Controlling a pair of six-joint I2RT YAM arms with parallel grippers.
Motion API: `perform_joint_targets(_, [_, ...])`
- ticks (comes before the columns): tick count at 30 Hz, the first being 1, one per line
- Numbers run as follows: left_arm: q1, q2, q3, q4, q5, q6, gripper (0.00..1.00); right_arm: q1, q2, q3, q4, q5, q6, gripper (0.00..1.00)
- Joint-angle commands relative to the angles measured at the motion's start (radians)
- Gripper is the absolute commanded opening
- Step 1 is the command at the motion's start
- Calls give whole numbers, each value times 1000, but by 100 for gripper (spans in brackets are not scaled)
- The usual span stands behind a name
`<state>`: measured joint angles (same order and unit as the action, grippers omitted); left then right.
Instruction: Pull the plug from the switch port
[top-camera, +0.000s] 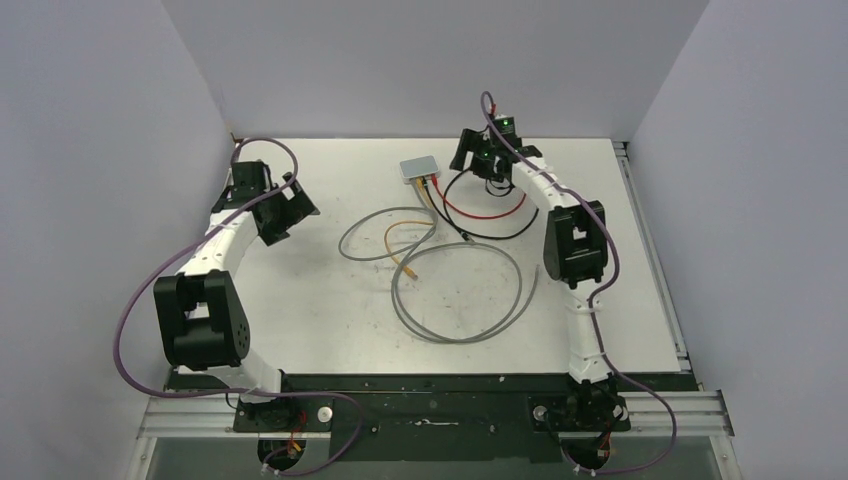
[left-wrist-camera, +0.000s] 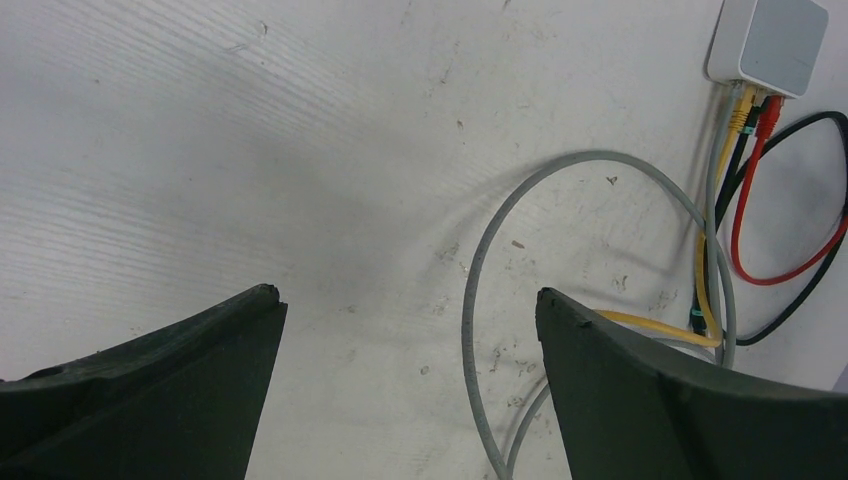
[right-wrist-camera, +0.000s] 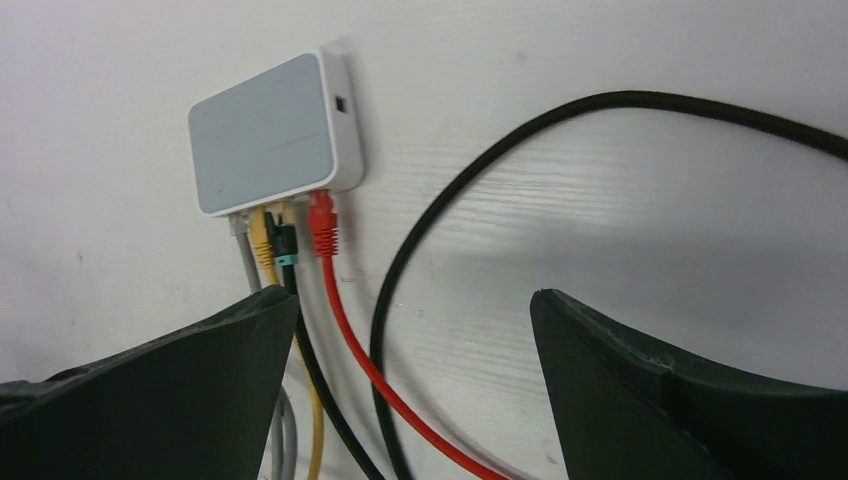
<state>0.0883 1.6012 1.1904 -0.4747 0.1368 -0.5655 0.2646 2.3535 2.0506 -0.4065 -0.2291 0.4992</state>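
The light-grey switch (top-camera: 419, 169) lies flat at the back middle of the table. It also shows in the right wrist view (right-wrist-camera: 270, 130) and the left wrist view (left-wrist-camera: 770, 42). Grey, yellow, black and red plugs sit in its near edge; the red plug (right-wrist-camera: 322, 222) is rightmost in the right wrist view. My right gripper (right-wrist-camera: 412, 305) is open and empty, hovering just right of the switch, above the red cable (right-wrist-camera: 370, 355) and a black cable loop (right-wrist-camera: 480, 160). My left gripper (left-wrist-camera: 408, 298) is open and empty, far left of the switch, over bare table left of the grey cable (left-wrist-camera: 478, 270).
Grey cable loops (top-camera: 465, 300) and a yellow cable (top-camera: 400, 240) with a loose end lie across the table's middle. A red loop (top-camera: 480, 212) and black loop (top-camera: 505, 232) lie right of the switch. White walls enclose the table on three sides.
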Motion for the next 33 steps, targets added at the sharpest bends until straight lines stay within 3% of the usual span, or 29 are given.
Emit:
perform_joint_targets(1, [5,8,37,33,82,-1,96,40,69,100,40,-125,66,90])
perform_joint_targets(10, [4,5,-21,76,164,-39,96,48,186,231,142,-213,190,90])
perform_joint_targets(17, [1,18,-13,86,208,-43,98,47,252,264,239,-258,291,100])
perform_joint_targets(24, [-11,61,40,89,233,-52,100,37,318,347,223,-212,331,92])
perform_joint_targets(25, [-17,83,61,86,237,-51,96,35,323,347,227,-205,343,89])
perform_joint_targets(33, [-125,281,328,-3,248,-53,88,33,362,354,279,-157,416,82])
